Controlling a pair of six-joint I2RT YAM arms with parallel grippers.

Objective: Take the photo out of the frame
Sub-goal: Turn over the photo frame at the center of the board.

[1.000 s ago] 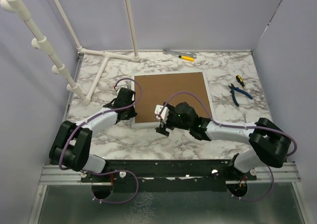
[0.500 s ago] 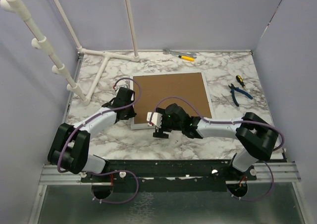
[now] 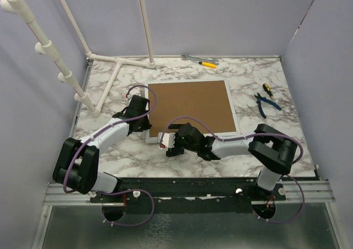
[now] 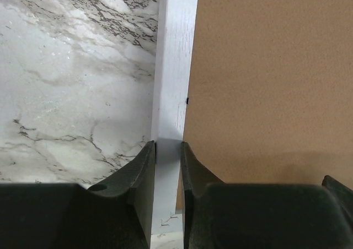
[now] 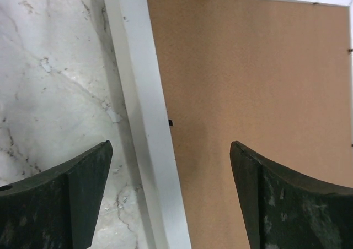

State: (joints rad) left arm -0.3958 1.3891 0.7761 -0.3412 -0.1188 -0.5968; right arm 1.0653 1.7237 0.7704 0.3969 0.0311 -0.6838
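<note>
1. The frame (image 3: 190, 106) lies face down on the table (image 3: 259, 67), brown back (image 5: 248, 67) up; I can't see the photo.
2. My left fingers (image 4: 144, 166) are clamped on the frame's white left rail.
3. My right fingers (image 5: 83, 177) stand wide apart at the frame's near left corner, straddling the near rail and holding nothing; I cannot tell if they touch it.

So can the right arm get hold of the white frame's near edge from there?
Probably yes: the right fingers stand wide open astride the frame edge, one over the marble table, one over the brown back, nothing between.
</note>
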